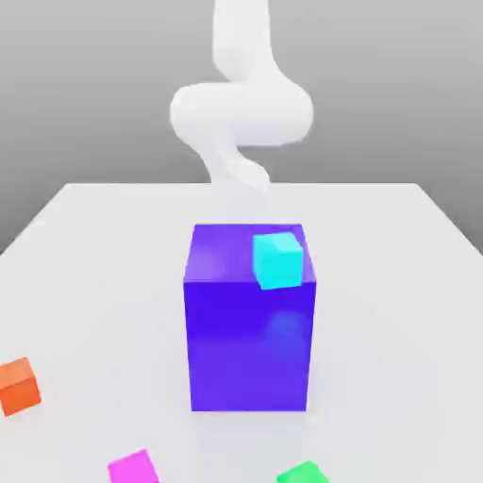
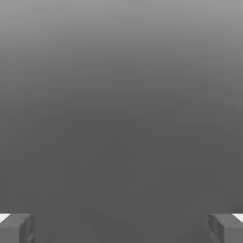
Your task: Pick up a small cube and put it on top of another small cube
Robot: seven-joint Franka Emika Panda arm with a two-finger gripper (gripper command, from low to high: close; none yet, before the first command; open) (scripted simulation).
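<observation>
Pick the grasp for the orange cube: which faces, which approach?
I'd come straight down on the orange cube and pinch two opposite upright sides. It sits flat with open table around its visible sides, but it's turned, so rotate the gripper to match.

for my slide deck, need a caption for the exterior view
Cyan cube atop a blue-violet block, orange cube at the exterior view's left
</observation>
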